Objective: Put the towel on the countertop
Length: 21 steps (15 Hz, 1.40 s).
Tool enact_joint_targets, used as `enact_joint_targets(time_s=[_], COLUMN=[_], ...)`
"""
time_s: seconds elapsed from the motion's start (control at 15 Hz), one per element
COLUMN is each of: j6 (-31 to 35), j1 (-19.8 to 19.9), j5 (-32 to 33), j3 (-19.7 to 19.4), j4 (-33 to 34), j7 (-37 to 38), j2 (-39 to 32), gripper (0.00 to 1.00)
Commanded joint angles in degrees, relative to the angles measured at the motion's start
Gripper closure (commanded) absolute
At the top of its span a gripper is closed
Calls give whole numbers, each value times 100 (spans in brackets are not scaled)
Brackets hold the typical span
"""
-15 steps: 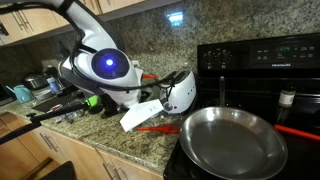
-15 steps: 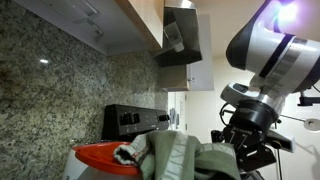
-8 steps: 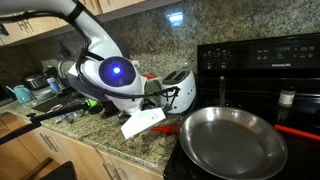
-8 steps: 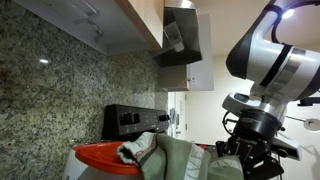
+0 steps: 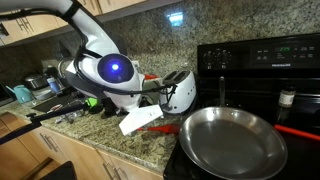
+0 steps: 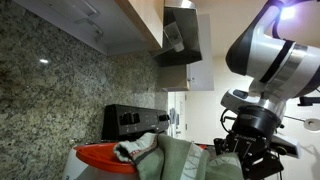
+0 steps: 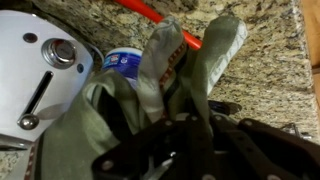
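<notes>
The towel (image 7: 160,85) is a grey-green cloth hanging in folds from my gripper (image 7: 168,135), which is shut on its upper part. In the wrist view it hangs over the speckled granite countertop (image 7: 265,60). In an exterior view the towel (image 6: 178,160) fills the lower middle, with the gripper (image 6: 248,158) beside it. In an exterior view it shows as a pale slab (image 5: 140,121) under the arm, just above the countertop (image 5: 120,150), left of the stove.
A white toaster (image 5: 178,92) stands behind the towel and also shows in the wrist view (image 7: 35,70). A steel pan (image 5: 232,140) sits on the black stove (image 5: 260,60). A red utensil (image 5: 160,128) lies by the towel. Clutter (image 5: 40,90) lines the far counter.
The arm has shifted a little toward the stove and lowered slightly, carrying the towel with it. The towel hangs a bit lower than a second ago.
</notes>
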State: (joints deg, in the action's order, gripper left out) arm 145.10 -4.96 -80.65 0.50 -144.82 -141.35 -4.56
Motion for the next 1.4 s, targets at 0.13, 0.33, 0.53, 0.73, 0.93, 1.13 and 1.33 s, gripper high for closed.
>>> enact_joint_targets(time_s=[0.13,0.33,0.53,0.73,0.93,1.13,1.33], j6=[-3,24,25,-35,-10,-10,-22], j1=[-43,-45,-34,-23,9,10,-5], j5=[-14,-62,-63,-67,-3,-3,-49], j3=[302,398,434,430,407,408,417], j4=[-372,-466,-544,-598,-468,-491,-501], j7=[214,184,175,219,35,36,-8], j2=[797,1071,1290,1447,1205,1235,1285], gripper=[99,99,99,99,96,96,99])
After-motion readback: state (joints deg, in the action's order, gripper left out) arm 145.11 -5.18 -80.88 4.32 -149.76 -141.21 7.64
